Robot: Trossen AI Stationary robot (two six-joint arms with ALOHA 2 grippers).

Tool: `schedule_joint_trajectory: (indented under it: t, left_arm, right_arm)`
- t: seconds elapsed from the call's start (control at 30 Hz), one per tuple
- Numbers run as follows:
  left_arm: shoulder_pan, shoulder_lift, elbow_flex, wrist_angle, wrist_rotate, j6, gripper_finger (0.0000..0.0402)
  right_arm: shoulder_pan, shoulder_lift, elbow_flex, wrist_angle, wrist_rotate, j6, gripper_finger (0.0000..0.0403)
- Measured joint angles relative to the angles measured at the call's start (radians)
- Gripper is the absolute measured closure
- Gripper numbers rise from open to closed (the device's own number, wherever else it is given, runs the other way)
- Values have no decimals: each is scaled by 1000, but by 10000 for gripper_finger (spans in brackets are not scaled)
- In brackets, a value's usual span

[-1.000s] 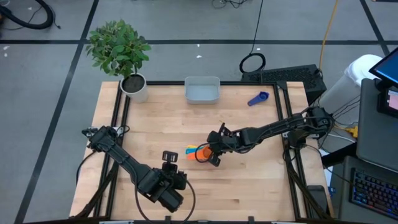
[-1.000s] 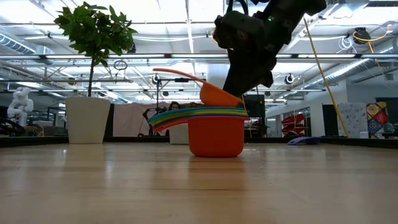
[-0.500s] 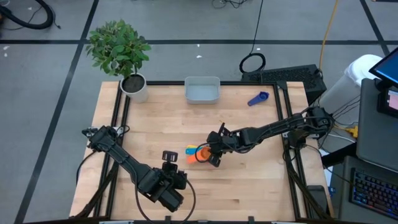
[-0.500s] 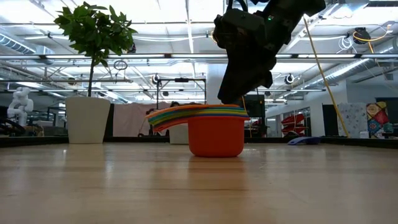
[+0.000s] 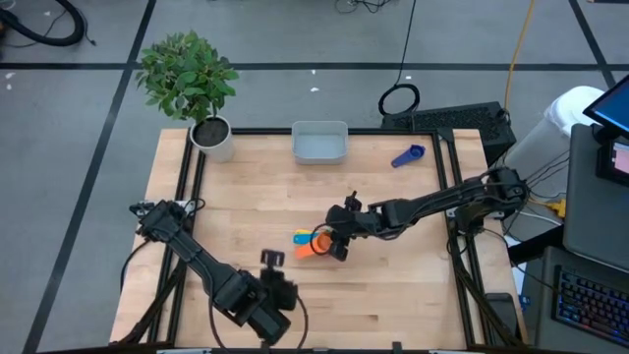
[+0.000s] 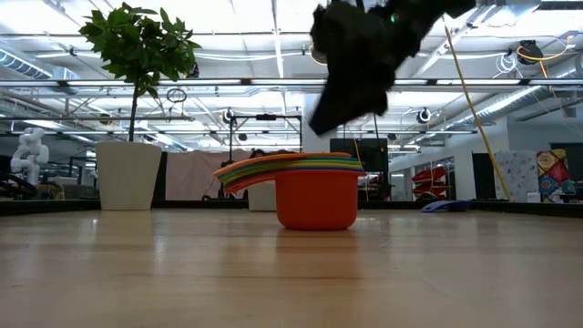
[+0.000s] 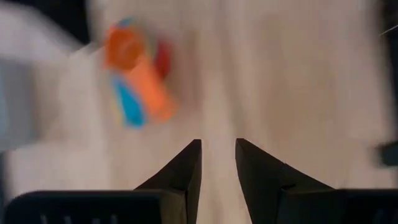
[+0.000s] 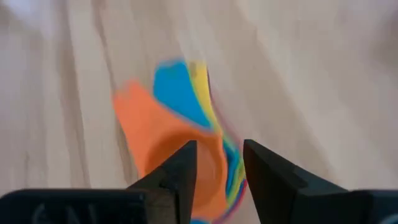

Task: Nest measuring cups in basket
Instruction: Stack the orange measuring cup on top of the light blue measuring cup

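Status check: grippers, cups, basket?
Right gripper open, above nested cup stack mid-table. Left gripper empty, at table's near edge. One blue cup loose beside empty basket. Nothing in the way.

**No readable writing in any view**

No text, label, brand, number or sign can be read. The stack of measuring cups [image 6: 305, 187] shows plain coloured plastic with no markings to make out. The poster [image 6: 551, 173] on the far wall of the room carries coloured shapes, but any lettering on it is too small to tell.
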Motion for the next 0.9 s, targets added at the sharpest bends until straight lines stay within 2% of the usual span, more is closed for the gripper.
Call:
schedule_joint_trajectory:
  t: [0.13,0.4,0.57,0.73,0.9]
  left_arm:
    - [-11,1,-50,163,36,45,300]
    - [26,4,-189,161,37,47,290]
    - [74,4,-200,172,59,28,233]
    - [120,4,-200,281,37,20,159]
    - [158,26,-202,334,25,78,102]
  right_arm:
    - [6,-74,0,94,33,-148,278]
    - [53,-212,0,78,62,-271,277]
    - [105,-246,0,-34,151,-280,277]
    - [154,-261,0,-153,238,-227,277]
    - [201,-274,-2,-209,297,-185,277]
